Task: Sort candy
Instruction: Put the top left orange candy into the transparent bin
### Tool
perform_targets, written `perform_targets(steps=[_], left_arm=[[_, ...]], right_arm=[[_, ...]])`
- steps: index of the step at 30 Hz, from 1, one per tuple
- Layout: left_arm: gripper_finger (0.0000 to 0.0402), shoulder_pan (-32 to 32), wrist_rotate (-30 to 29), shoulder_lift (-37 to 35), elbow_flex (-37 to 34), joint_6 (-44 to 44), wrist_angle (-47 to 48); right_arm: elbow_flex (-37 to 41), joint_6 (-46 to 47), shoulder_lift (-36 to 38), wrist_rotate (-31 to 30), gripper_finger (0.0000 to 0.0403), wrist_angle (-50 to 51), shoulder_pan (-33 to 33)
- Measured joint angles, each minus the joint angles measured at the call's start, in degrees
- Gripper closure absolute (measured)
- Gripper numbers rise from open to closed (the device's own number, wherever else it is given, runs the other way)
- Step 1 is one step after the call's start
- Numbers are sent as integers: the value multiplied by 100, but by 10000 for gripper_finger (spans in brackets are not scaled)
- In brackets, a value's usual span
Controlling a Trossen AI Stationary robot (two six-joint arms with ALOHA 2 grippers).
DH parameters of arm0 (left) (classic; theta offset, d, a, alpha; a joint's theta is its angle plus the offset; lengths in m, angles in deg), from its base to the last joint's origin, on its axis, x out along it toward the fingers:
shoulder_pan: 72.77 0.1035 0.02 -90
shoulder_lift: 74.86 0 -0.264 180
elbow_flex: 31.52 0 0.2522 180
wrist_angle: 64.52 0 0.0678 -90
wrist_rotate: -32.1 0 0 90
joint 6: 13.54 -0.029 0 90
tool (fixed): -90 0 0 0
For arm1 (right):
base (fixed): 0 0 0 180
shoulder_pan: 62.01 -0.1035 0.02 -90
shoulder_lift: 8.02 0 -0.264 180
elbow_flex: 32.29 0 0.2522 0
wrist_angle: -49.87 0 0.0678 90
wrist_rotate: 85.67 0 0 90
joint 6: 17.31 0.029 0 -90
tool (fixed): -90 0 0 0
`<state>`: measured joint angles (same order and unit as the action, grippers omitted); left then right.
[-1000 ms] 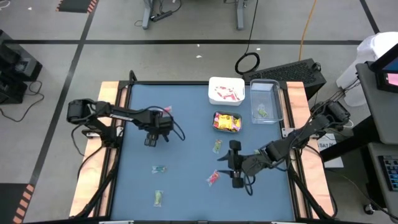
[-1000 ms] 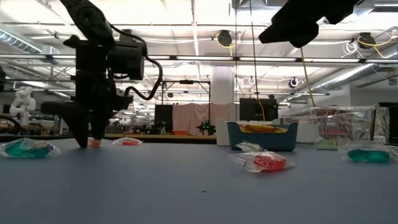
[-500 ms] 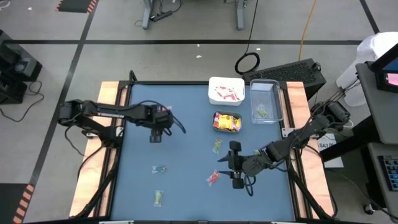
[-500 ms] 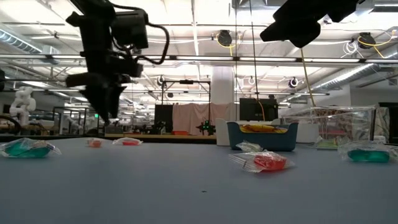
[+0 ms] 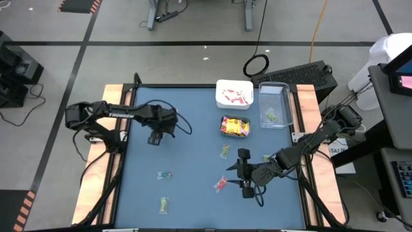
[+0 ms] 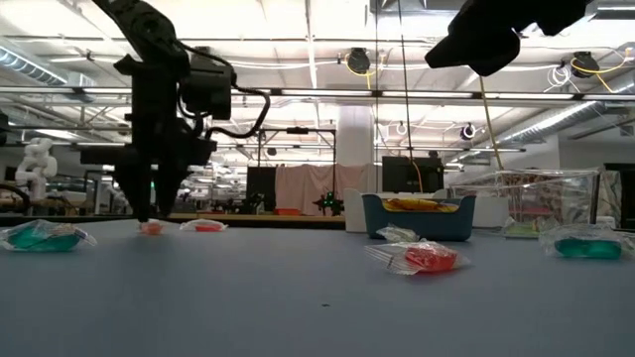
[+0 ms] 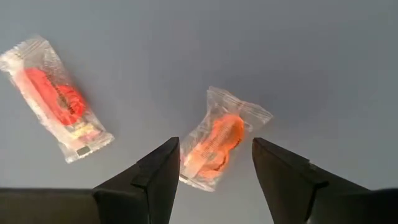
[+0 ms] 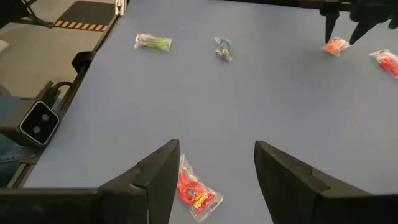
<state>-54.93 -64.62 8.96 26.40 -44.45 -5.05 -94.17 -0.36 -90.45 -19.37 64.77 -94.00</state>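
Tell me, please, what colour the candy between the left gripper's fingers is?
Orange, in a clear wrapper: the candy shows best in the left wrist view.

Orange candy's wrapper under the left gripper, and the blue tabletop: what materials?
Orange candy's clear wrapper: looks like thin glossy plastic film; the sweet shows through, with crimped end seals and glints. It lies flat between the open fingers of the left gripper.

Blue tabletop: matte and smooth, with no glare; possibly a mat or laminate, hard to tell.
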Motion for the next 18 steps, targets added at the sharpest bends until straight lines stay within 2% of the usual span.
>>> perform_targets(steps=[4,8,10,12,15,17,18], left_arm=[[195,166,157,46,0,91,-37],[195,335,872,44,0,665,-128],[195,352,936,44,0,895,-206],[195,351,584,37,2,949,-210],[194,371,-333,18,2,821,-232],[194,481,-348,18,2,468,-123],[194,543,-176,18,2,344,-42]], right_arm=[[0,-5,0,-20,204,-8,0],[0,-4,0,-22,204,-20,0],[0,18,0,-22,204,-23,0],[0,20,0,-22,204,-21,0],[0,22,0,-22,204,-23,0],[0,33,0,-22,204,-19,0],[0,35,0,-22,204,-23,0]])
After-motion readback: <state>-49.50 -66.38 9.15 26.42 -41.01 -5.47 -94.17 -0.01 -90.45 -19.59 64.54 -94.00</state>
